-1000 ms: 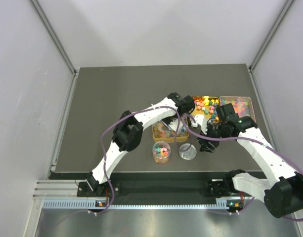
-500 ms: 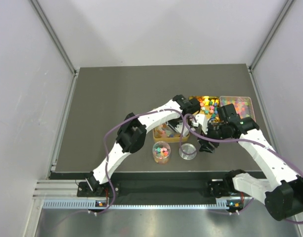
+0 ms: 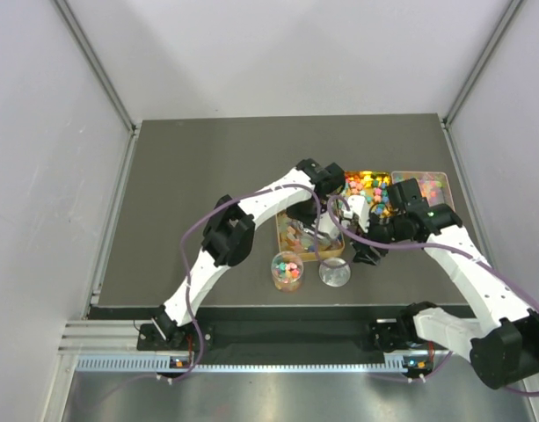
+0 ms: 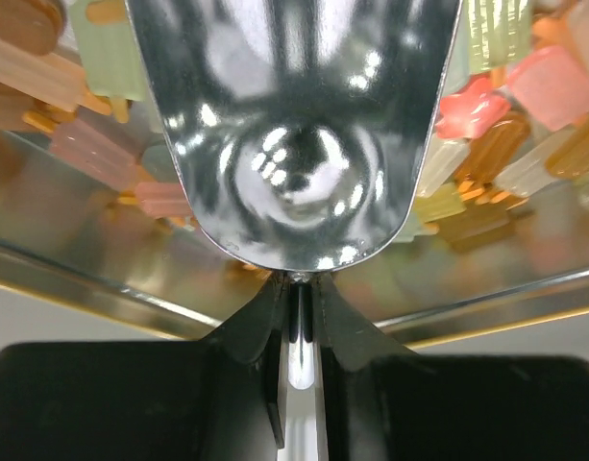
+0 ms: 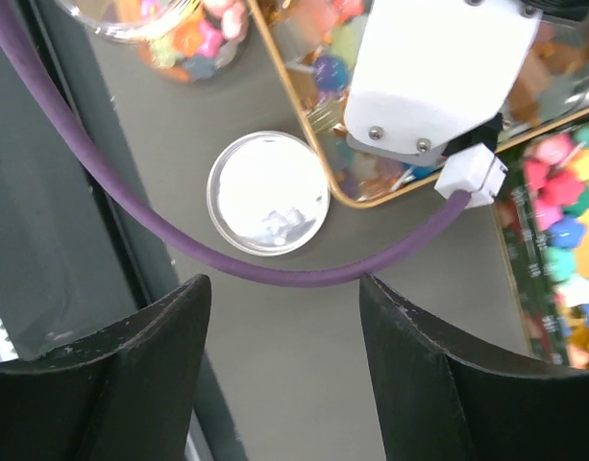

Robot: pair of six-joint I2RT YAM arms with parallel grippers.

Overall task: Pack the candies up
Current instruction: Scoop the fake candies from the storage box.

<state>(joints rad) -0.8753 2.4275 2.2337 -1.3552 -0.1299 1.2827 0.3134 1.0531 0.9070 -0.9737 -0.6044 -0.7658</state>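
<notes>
Scooping, with the left gripper clamped on the scoop handle and its bowl down among the candies in the gold tray (load not visible). Calls next for a level lift to the jar, past the right gripper hanging open, empty, above the lid.

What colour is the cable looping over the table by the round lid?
Purple. The cable shows best in the right wrist view, curving past the silver lid.
</notes>
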